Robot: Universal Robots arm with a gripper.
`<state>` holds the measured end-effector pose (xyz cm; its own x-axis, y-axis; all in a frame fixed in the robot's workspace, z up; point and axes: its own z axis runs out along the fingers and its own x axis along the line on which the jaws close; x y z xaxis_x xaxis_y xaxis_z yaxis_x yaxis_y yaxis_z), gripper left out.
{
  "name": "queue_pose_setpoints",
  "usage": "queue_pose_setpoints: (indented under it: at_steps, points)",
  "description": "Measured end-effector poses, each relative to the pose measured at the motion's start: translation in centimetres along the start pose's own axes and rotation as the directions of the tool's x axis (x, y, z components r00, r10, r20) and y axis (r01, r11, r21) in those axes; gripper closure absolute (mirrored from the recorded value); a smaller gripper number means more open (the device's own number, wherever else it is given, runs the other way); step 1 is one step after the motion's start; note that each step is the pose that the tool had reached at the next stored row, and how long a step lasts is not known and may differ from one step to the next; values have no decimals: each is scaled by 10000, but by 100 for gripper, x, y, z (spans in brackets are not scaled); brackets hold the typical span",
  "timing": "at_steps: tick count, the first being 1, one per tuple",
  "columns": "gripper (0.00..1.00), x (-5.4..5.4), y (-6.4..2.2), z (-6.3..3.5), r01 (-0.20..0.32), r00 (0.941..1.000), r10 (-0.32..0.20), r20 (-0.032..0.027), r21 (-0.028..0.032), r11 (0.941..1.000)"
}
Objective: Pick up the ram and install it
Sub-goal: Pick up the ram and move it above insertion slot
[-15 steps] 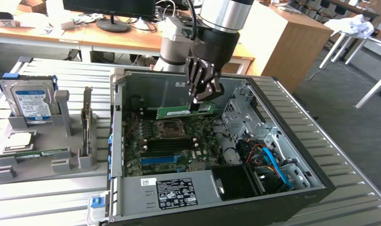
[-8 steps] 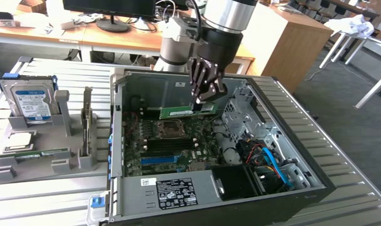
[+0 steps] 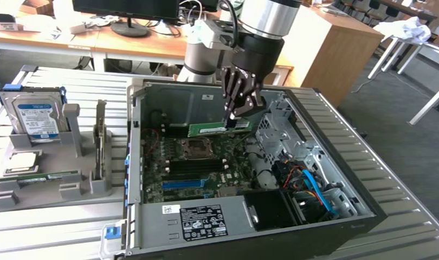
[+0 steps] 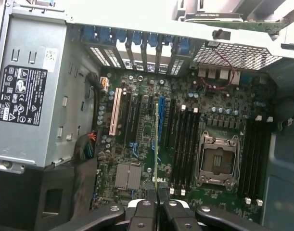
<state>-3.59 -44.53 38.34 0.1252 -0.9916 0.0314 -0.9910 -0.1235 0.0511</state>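
The gripper (image 3: 238, 114) pinches the ram's (image 3: 211, 129) end; above motherboard (image 3: 178, 174).

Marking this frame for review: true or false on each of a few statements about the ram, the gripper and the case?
1. The gripper is shut on the ram. True.
2. The ram is seated in a slot on the motherboard. False: it hangs in the gripper above the board, inside the case.
3. The hard drive stands in the grey holder, on the exterior view's left of the case. True.
4. The case is closed. False: its side is open and the motherboard is exposed.
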Motion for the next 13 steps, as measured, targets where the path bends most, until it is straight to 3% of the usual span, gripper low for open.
queue_pose_setpoints:
  at_steps: [13]
  points:
    - [87,16,-130,-5,0,10000,0,0,0,10000]
